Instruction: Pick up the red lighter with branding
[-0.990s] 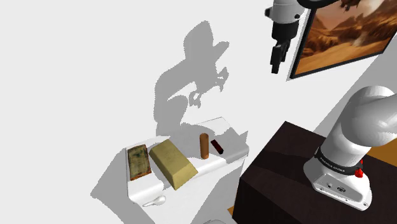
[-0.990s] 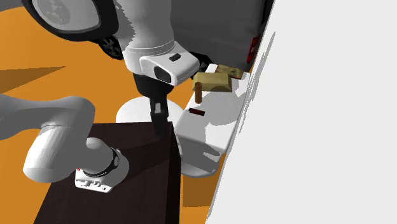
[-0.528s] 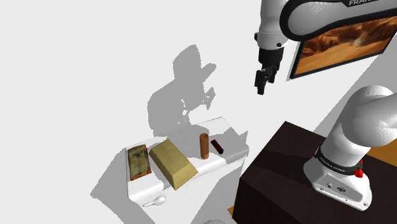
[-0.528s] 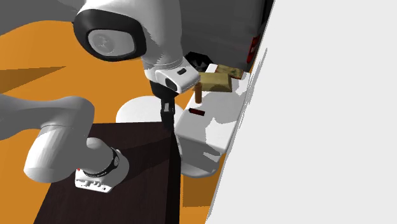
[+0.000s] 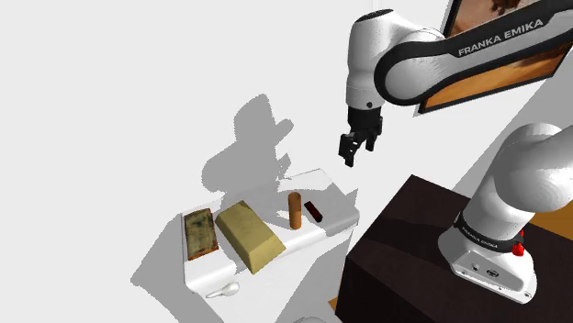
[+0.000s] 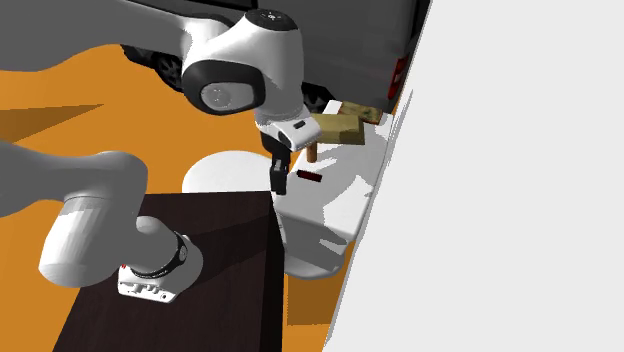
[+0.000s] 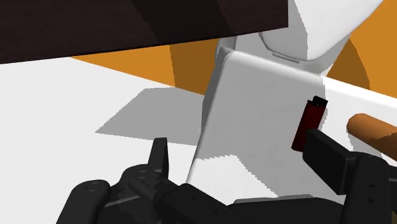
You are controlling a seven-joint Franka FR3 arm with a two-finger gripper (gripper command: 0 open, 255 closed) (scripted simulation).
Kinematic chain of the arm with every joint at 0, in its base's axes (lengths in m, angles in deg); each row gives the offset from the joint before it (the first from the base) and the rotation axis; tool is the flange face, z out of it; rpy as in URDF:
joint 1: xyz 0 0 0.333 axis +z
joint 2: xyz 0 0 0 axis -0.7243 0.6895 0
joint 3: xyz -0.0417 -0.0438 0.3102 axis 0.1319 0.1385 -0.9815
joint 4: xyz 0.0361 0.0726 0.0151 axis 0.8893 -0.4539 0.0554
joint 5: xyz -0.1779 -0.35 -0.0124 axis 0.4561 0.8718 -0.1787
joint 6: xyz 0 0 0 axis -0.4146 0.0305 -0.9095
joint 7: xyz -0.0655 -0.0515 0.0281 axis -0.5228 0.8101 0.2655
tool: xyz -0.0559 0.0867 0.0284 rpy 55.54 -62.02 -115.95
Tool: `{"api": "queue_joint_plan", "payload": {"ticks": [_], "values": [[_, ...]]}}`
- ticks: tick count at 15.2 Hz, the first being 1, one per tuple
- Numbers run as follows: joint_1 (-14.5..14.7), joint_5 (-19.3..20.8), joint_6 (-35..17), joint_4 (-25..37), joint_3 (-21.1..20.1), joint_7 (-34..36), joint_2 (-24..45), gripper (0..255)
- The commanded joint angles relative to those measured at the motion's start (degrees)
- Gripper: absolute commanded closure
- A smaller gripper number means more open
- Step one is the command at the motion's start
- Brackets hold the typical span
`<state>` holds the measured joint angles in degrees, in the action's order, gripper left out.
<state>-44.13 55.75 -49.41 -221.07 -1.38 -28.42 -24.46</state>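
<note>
Red lighter (image 7: 310, 124): slim dark-red bar, black-tipped end, lying flat.

gripper (image 5: 352, 152): moved down and toward the shoulder view's left; closer to the lighter (image 5: 314, 211) | shadow (image 5: 246, 151): shifted likewise

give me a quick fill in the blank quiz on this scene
1. The gripper hangs in the air, its fingers ____.
2. The red lighter lies flat beside an upright ____ cylinder.
3. In the shoulder view, the tan block lies to the cylinder's ____.
Missing words: open; brown; left.
</note>
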Motion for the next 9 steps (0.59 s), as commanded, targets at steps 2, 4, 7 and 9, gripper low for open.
{"api": "queue_joint_plan", "payload": {"ticks": [2,4,7,9], "values": [[0.18,-2.22,-6.15,-0.55,-3.19,5.0,5.0,0],[0.04,-3.17,-10.15,-0.15,-5.37,8.34,9.01,0],[-0.55,-3.61,-16.14,1.15,-8.63,13.64,15.68,0],[-1.18,-3.0,-20.03,2.47,-10.72,17.52,20.5,0]]}}
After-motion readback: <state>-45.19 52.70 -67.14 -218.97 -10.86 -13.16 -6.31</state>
